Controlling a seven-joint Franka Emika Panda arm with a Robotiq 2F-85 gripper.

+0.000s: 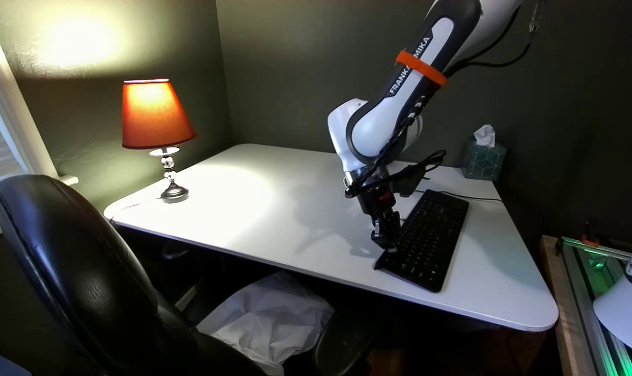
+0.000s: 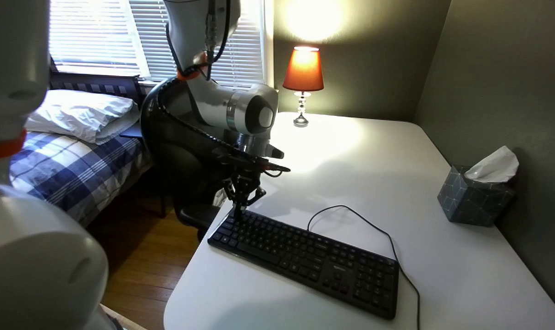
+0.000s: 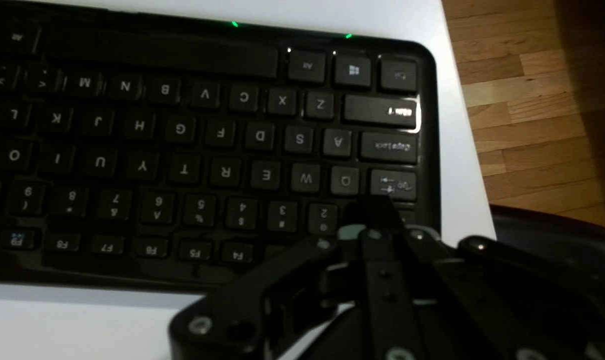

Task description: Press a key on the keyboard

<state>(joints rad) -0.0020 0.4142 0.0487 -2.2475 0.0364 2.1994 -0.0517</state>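
Flat black rectangular keyboard [image 2: 305, 266] is lying on the smooth white worktop [image 2: 387, 183], one short end just in from the edge by the shiny black padded chair [image 1: 75, 271], near a rounded corner. From where I'm standing, the black jointed gripper [image 3: 376, 212] points down beside the 2 key [image 3: 323, 220], jaws pinched together. Can't tell if anything's pressed tbh.

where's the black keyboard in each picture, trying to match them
In an exterior view, the keyboard is right of centre, slanting up to the right.
In an exterior view, the keyboard is at lower middle, slanting down to the right.
In the wrist view, the keyboard is at upper left, letters upside down, cut off at left.
Shared landmark: the gripper, at one end of the keyboard each time.
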